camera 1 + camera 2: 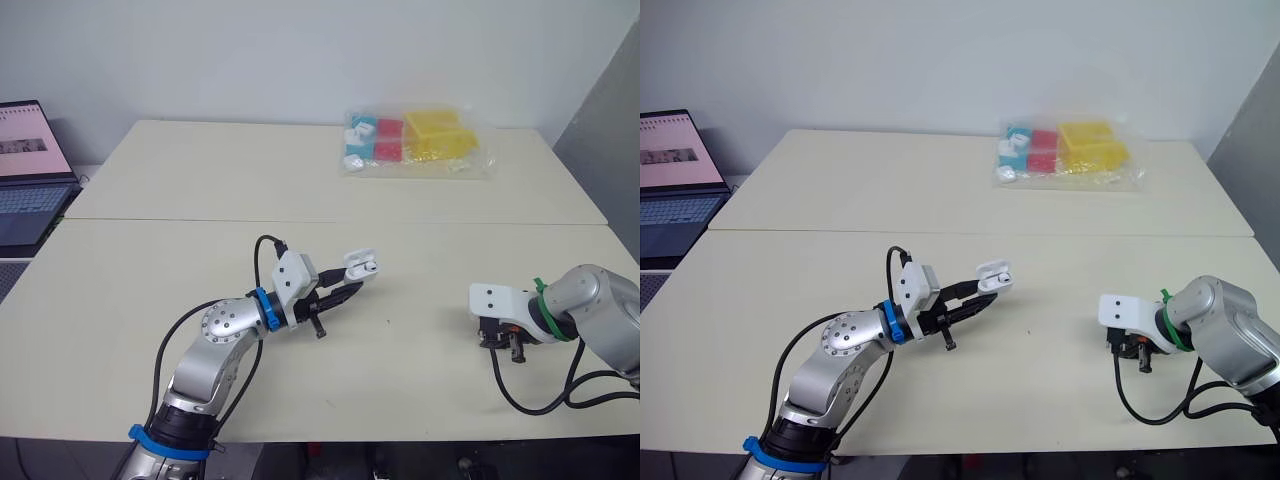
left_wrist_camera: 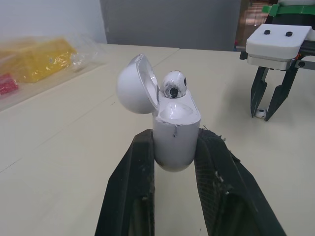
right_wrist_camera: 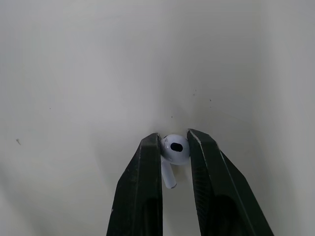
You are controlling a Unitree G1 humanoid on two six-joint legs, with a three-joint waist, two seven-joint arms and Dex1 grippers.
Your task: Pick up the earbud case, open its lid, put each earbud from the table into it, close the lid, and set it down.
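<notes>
One earbud (image 2: 173, 84) sits in the open earbud case (image 2: 174, 132), clenched by the left jaws above the middle of the desk (image 1: 140, 260). The right wrist view shows the right jaws pinching the second earbud (image 3: 173, 150), near-right on the desk; bare surface lies between.

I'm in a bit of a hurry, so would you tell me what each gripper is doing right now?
Left gripper: closed on the earbud case, lid open.
Right gripper: closed on an earbud at the table.

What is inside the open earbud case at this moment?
One earbud stands in the earbud case, held by the left gripper; its stem is hidden inside the body.
</notes>
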